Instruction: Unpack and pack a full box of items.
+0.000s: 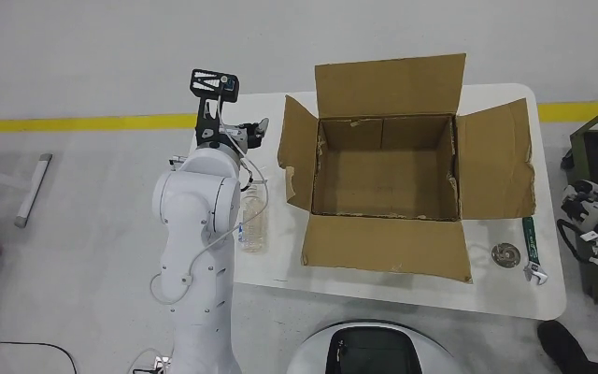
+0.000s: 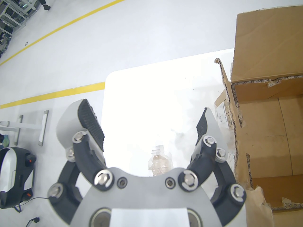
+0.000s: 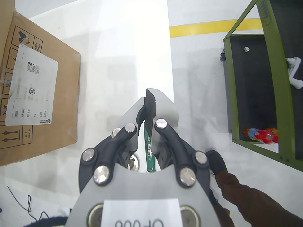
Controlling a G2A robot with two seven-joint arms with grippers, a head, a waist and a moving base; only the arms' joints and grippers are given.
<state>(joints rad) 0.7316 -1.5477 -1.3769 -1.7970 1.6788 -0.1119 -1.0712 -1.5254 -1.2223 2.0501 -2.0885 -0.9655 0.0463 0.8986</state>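
My left gripper [image 2: 146, 119]: spread, empty | right gripper [image 3: 149, 100]: clenched, empty, off table's right edge | box [image 1: 385, 178]: empty | bottle [image 1: 254, 229]: lying at box's 9 o'clock | next, likely: I centre across bottle mid-body, then close.

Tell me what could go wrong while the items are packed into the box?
1. The clear bottle lies on its side near the open left gripper; it may roll when touched.
2. The green wrench lies near the table edge; a nudge could push it off.
3. The side flap of the box sticks out and may catch an item carried in.
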